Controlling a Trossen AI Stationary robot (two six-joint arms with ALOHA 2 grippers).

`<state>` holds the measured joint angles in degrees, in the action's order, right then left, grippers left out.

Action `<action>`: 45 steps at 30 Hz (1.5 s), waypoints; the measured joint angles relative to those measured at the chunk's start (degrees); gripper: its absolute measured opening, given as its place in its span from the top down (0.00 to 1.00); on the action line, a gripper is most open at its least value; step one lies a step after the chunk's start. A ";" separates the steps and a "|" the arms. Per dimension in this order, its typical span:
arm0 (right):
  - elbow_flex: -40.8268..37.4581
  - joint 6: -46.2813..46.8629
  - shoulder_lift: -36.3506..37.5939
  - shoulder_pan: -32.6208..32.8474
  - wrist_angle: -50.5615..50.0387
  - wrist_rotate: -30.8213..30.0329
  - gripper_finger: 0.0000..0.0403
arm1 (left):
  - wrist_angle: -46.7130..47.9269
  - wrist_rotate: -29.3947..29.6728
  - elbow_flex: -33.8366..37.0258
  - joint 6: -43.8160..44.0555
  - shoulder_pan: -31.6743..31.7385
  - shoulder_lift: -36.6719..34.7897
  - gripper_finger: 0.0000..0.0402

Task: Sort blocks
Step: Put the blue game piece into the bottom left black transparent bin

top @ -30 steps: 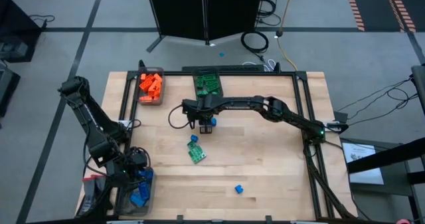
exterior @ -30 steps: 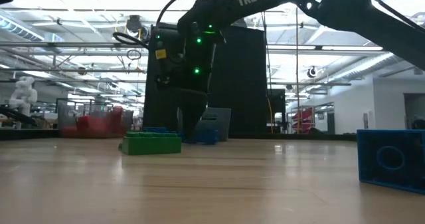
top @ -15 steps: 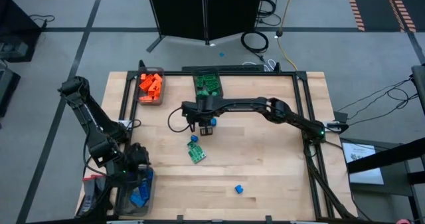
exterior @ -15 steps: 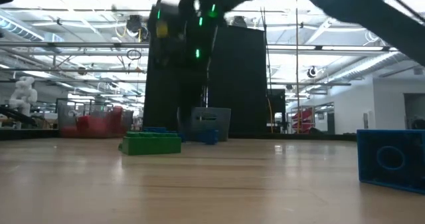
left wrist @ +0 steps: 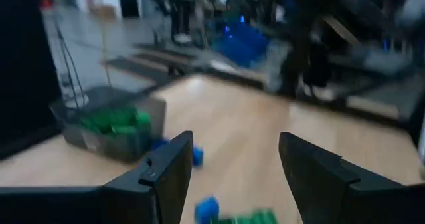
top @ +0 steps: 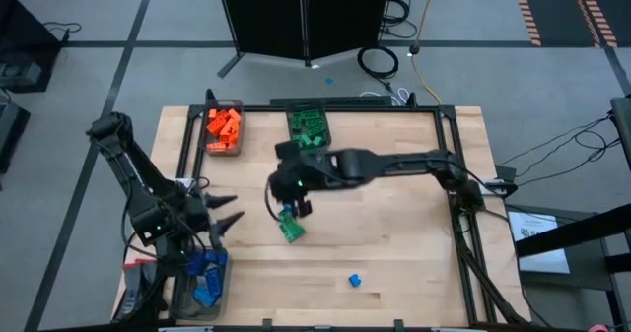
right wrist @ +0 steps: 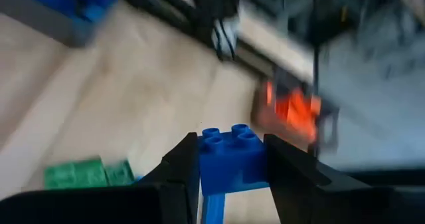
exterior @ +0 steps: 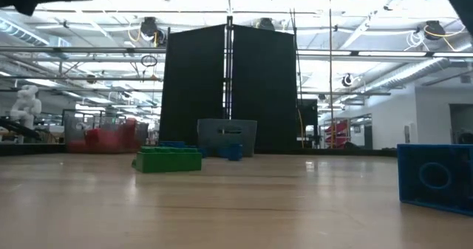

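My right gripper (top: 293, 202) hangs over the middle of the table, shut on a blue block (right wrist: 226, 154). On the table by it lie a green block (top: 293, 231) and a small blue block (exterior: 233, 152). Another blue block (top: 354, 280) lies near the front edge. My left gripper (top: 230, 211) stands open and bare at the table's left side, above the bin of blue blocks (top: 202, 285), with its fingers pointing toward the right. The bins of orange blocks (top: 224, 127) and green blocks (top: 308, 125) stand at the far edge. My right gripper pinches the blue block's two opposite side walls (right wrist: 202, 163) between its two fingers. The studs face toward the wrist. The block is lifted clear of the table, well above the green block (right wrist: 83, 173).
Dark rails run along the table's far, left and right edges (top: 449, 135). The wood on the right half (top: 394, 233) lies bare. A black panel (exterior: 229, 86) stands behind the far edge.
My right gripper has risen from the table with the blue block and swung toward the near left, above the green block. My left gripper has lifted out of the blue bin and turned from pointing down to pointing level toward the table's right.
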<state>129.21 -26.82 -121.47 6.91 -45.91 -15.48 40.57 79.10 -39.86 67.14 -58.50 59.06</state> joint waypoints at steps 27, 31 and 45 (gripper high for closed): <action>-0.07 -25.52 -0.65 11.04 19.19 -8.37 0.70 | -58.68 -25.71 0.00 -63.70 0.64 -9.08 0.44; -0.07 -26.05 -0.66 11.67 19.58 -8.57 0.70 | -59.20 -29.04 0.15 -67.52 2.22 -8.99 0.44; -0.07 -31.26 -0.65 14.28 22.97 -8.57 0.70 | -63.59 -38.80 3.30 -66.43 8.07 -8.99 0.44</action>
<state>129.14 -58.09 -122.13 21.19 -22.94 -24.05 -23.02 40.30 -36.56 0.71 -50.43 50.06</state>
